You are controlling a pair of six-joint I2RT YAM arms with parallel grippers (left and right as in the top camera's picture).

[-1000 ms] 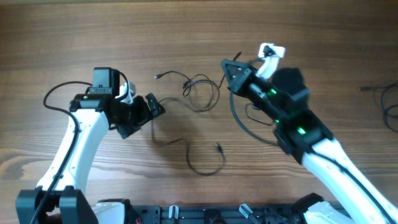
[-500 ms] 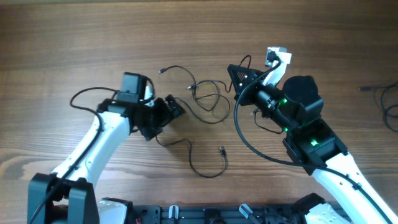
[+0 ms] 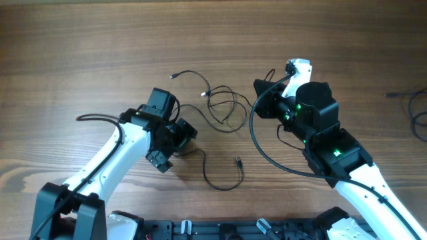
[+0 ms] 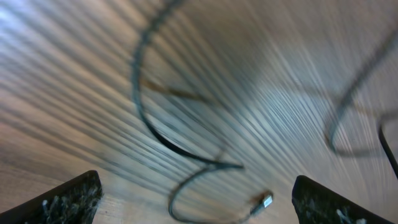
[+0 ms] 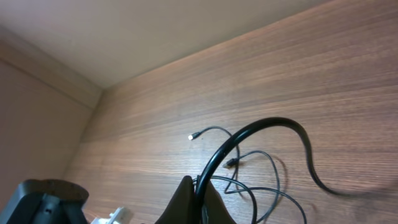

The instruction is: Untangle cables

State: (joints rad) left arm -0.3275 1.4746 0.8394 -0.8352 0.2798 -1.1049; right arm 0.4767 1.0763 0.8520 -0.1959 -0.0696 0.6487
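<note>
Thin dark cables (image 3: pixel 208 95) lie in loose, overlapping loops, one partly lifted by the right gripper, plug ends free.

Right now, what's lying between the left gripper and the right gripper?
The looped tangle of the cables lies between the left gripper and the right gripper, nearer the right one. The overhead view shows this.

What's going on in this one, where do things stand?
Two robot arms are working on a tangle of thin dark cables on a wooden table. The left claw is wide open, low over a loose strand that ends in a small plug, gripping nothing. The right claw is shut at the tangle's right edge; it pinches a wire. The loops are not yet separated.
</note>
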